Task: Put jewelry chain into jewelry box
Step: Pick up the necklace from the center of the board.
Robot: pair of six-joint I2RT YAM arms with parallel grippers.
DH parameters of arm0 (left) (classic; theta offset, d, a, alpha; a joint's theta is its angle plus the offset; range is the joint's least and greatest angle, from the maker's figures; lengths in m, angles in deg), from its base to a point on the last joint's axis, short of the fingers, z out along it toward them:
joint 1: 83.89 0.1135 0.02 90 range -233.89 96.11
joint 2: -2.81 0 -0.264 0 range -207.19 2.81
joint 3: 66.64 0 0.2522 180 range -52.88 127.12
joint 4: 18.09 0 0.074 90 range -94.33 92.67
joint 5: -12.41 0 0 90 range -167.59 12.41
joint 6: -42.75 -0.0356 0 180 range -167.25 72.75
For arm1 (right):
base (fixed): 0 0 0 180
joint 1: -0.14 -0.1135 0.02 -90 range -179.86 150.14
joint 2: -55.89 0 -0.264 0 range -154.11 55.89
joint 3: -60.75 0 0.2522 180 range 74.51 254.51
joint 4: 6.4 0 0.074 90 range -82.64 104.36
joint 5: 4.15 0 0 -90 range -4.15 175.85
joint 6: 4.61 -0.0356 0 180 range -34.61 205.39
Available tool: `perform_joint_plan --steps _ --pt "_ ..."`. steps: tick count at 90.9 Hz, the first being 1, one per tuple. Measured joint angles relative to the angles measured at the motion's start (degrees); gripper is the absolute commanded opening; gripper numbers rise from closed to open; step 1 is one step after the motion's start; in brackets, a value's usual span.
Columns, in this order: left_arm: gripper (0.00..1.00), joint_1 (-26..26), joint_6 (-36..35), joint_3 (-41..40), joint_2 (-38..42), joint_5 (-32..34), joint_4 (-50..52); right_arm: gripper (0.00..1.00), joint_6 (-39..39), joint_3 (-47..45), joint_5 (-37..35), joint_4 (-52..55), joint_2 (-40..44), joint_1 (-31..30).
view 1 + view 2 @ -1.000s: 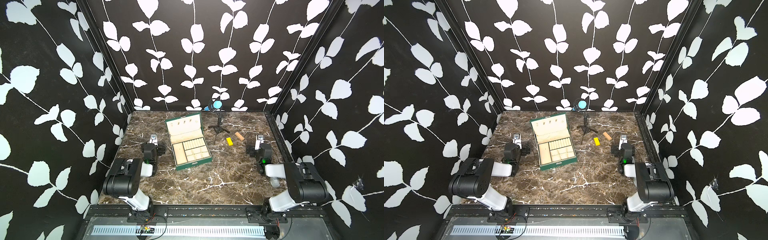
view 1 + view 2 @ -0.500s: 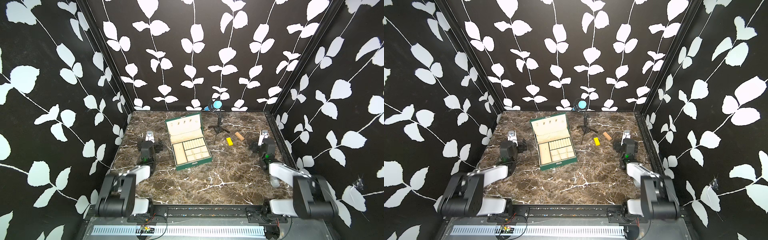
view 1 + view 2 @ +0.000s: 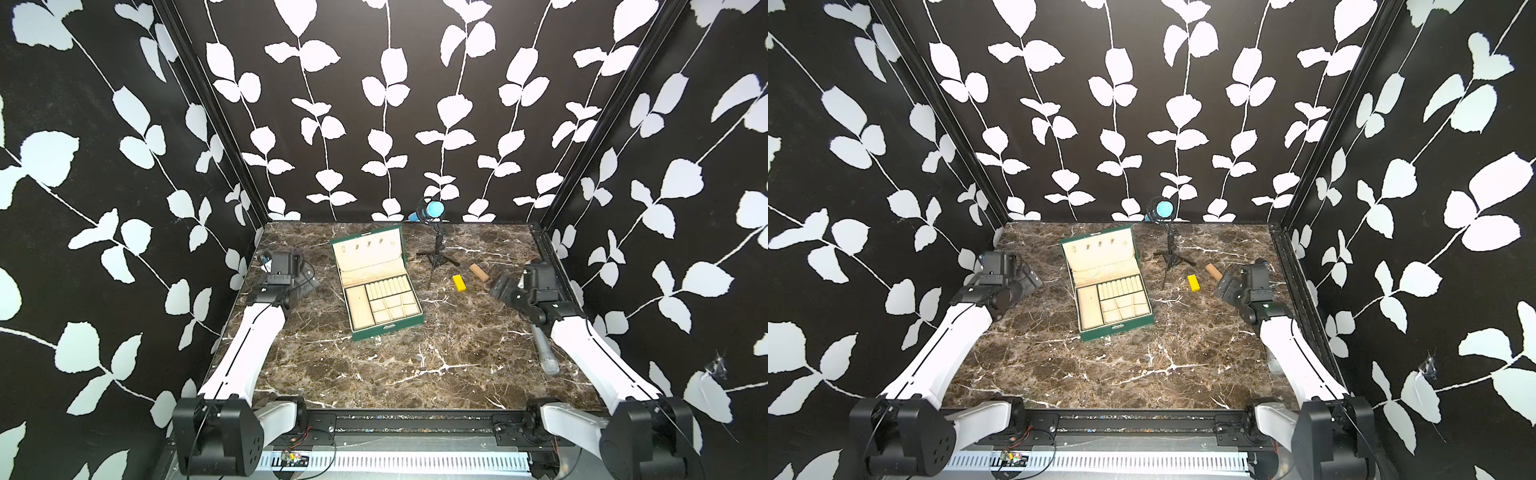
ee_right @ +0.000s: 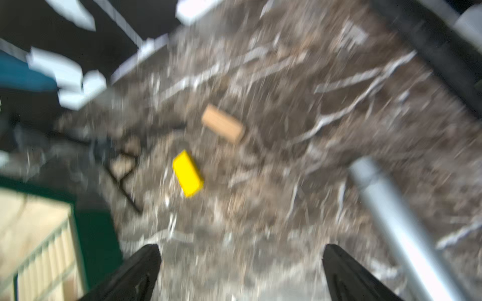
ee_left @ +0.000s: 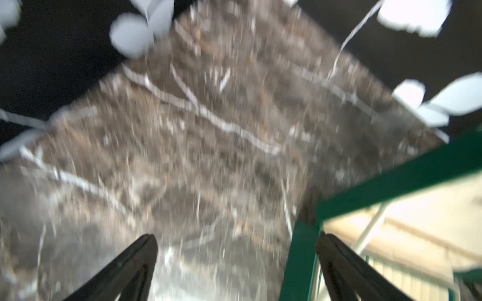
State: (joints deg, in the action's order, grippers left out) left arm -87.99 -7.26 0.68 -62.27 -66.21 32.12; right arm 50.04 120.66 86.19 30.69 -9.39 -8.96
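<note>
The jewelry box lies open mid-table in both top views, dark green with cream lining and divided compartments. I cannot make out the jewelry chain on the veined marble in any view. My left gripper hovers left of the box, open. The blurred left wrist view shows its gripper spread wide over marble, with the box's green corner beside one finger. My right gripper is open near the right wall. The right wrist view shows its gripper empty, the box off to one side.
A yellow block and a wooden block lie right of the box. A blue microphone on a black tripod stands at the back. A silver microphone lies under my right arm.
Both arms have unfolded and stretched forward, carrying the grippers toward the back of the table. Both grippers stay open. The box and blocks have not moved.
</note>
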Motion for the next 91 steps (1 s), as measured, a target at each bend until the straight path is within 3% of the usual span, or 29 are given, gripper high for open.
perform_joint_plan --steps 24,41,59,91 --pt "0.98 -0.52 0.22 -4.52 11.54 -7.32 9.20 0.75 1.16 0.79 1.81 18.21 3.93 -10.67" --pt "0.98 -4.59 0.09 -8.39 10.73 -12.15 8.20 0.65 0.59 1.46 1.22 24.41 0.52 -23.19" --pt "0.97 -7.02 0.11 -11.28 7.08 -15.34 3.76 0.57 -2.12 4.55 0.50 23.69 -10.38 -34.01" --pt "0.97 -7.06 0.07 -13.51 5.92 -16.44 0.31 0.37 -8.96 14.10 -0.55 16.65 -26.97 -43.54"
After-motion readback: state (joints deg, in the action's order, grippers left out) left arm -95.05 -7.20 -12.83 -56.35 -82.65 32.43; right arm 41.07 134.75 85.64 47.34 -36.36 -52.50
